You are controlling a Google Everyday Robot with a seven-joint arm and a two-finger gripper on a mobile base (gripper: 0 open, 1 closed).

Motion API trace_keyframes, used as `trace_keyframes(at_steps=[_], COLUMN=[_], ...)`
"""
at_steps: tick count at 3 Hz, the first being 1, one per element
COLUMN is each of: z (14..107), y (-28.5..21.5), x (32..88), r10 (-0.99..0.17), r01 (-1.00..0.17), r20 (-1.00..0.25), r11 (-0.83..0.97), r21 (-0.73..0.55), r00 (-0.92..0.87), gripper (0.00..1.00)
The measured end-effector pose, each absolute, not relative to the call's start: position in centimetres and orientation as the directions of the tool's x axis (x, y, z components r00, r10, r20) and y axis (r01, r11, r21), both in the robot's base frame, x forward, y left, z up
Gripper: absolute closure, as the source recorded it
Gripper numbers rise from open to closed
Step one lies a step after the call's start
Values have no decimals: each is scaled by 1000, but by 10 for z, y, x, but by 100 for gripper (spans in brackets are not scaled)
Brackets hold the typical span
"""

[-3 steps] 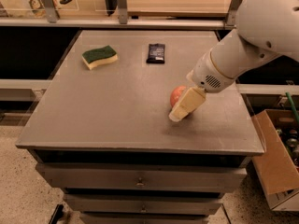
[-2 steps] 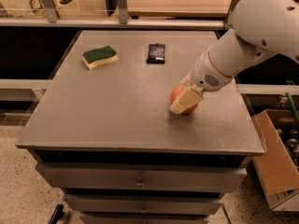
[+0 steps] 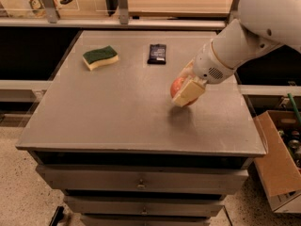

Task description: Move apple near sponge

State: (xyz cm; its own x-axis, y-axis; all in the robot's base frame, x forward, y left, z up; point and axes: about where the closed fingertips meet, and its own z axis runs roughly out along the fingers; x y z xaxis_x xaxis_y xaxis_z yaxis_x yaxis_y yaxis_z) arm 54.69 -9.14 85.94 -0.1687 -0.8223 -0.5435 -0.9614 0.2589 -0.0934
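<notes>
The red-orange apple [image 3: 178, 86] is on the grey tabletop [image 3: 122, 107] at the right of centre, with a shadow beneath it. My gripper [image 3: 185, 89] is shut on the apple, one pale finger [image 3: 189, 92] covering its front side. The white arm reaches in from the upper right. The sponge [image 3: 100, 57], dark green over pale yellow, lies at the table's back left, far from the apple.
A flat black packet [image 3: 157, 53] lies at the back centre, between sponge and apple. Drawers run below the table's front edge. A cardboard box [image 3: 281, 160] with items stands on the floor at right. A shelf rail runs behind the table.
The gripper has closed on the apple and shifted it a little across the tabletop. Sponge and packet have not moved.
</notes>
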Motion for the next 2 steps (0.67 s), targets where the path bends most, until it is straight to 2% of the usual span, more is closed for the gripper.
trace_keyframes(at_steps=[1, 2], z=[882, 910], y=[-73, -42], x=[551, 556], r10=[-789, -726], r01=[-967, -972], r20=[-602, -681], r11=[230, 215], r21=[-106, -94], r00=[-121, -95], gripper=[100, 100])
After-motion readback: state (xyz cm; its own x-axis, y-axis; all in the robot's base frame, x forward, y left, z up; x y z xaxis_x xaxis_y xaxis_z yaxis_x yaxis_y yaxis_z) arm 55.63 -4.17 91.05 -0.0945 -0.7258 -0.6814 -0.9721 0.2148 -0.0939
